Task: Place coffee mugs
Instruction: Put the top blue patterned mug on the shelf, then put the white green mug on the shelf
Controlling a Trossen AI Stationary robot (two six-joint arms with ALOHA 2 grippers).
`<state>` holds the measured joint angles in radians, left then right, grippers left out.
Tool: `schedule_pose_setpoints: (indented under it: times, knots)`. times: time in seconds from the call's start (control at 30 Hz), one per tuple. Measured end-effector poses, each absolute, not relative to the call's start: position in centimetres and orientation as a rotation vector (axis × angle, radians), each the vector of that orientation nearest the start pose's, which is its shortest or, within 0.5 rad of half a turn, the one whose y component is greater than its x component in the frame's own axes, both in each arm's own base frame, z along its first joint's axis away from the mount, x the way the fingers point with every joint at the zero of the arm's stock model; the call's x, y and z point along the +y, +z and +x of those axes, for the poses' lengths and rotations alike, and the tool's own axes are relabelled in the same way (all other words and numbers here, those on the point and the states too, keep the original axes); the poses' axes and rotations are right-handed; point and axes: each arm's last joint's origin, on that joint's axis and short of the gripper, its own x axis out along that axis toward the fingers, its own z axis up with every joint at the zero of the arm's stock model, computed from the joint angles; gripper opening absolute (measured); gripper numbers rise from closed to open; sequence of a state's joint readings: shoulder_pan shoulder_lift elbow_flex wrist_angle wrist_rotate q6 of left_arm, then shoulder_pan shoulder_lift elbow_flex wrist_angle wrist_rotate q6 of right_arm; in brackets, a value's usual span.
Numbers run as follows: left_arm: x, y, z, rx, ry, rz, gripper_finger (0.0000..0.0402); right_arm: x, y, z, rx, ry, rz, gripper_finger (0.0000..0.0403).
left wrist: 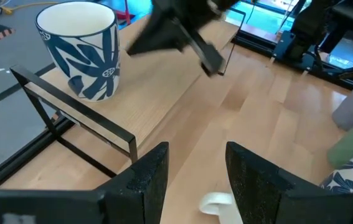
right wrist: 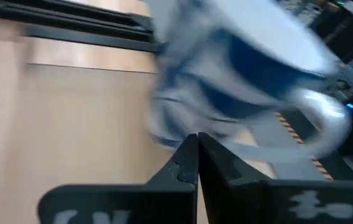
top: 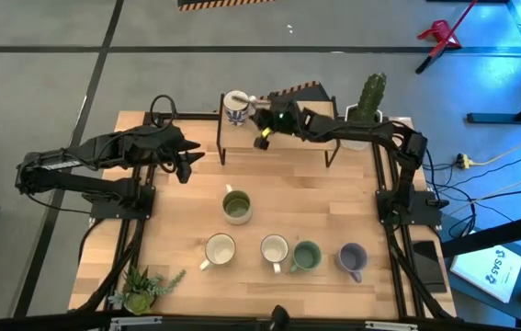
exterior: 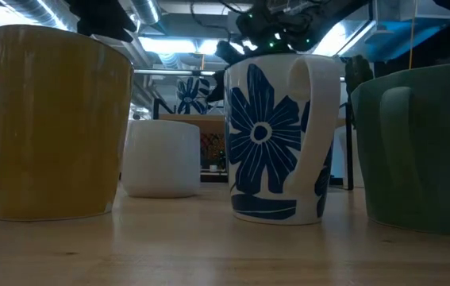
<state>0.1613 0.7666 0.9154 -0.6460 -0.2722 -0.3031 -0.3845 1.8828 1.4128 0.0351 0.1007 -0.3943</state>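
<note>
One blue-patterned white mug (top: pixel 236 108) is seen standing on a raised wooden shelf (top: pixel 306 99) with a black wire frame at the far edge of the worktop (top: pixel 186 216). The right pincer (top: pixel 265 120) is held just beside this mug, over the shelf; in the right wrist view its fingers (right wrist: pixel 196 163) are pressed together with nothing between them, and the mug (right wrist: pixel 238 81) is shown blurred close ahead of them.

The left pincer (top: pixel 185 162) is held above the left part of the worktop, just a short way left of the shelf. In the left wrist view its fingers (left wrist: pixel 148 180) are spread and nothing is held between them; the shelf mug (left wrist: pixel 81 48) and the other arm's pincer (left wrist: pixel 179 31) are seen beyond.

The remaining five mugs are found on the worktop itself. The olive green mug (top: pixel 236 205) stands alone near the middle. Nearer the front edge a row is formed, from left to right in the high view, by the pale yellow mug (top: pixel 219 250), the second blue-patterned mug (top: pixel 275 250), the teal green mug (top: pixel 307 256) and the lavender mug (top: pixel 352 258). The second and third of these stand just beside each other.

A cactus (top: pixel 371 96) is set at the far right corner, and a small leafy plant (top: pixel 146 287) at the near left corner.
</note>
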Motion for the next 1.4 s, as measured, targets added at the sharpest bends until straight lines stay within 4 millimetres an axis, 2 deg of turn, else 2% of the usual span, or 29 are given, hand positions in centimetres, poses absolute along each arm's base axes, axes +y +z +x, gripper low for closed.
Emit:
schedule_pose_setpoints:
  times: [0.1,0.23,0.67,0.9,1.0,1.17,1.27,1.4]
  knots:
    - [3.1,33.7,14.4,0.432,0.496,-0.264,0.0153,-15.1,25.8,40.8,0.5,-0.365,-0.336,0.0]
    - [3.1,33.7,14.4,0.432,0.497,-0.264,0.0153,-14.9,26.2,41.0,0.464,-0.387,-0.358,0.0]
    - [3.1,33.7,14.4,0.433,0.497,-0.264,0.0153,-18.8,27.0,39.7,0.392,-0.476,-0.361,0.0]
    - [3.1,33.7,14.4,0.433,0.497,-0.264,0.0153,-19.2,26.9,39.5,0.4,-0.469,-0.355,0.0]
    - [3.1,33.6,14.4,0.44,0.498,-0.263,0.0153,-18.3,27.6,39.2,0.426,-0.45,-0.351,0.0]
    - [3.0,33.4,14.3,0.465,0.445,-0.279,0.0153,-15.4,30.4,36.7,0.521,-0.269,-0.308,0.0]
    - [2.8,33.4,14.3,0.478,0.406,-0.274,0.0153,-12.4,31.2,36.0,0.571,-0.107,-0.315,0.0]
    - [2.8,33.2,14.2,0.508,0.389,-0.243,0.0153,-7.2,30.3,37.0,0.638,0.087,-0.474,0.0006]
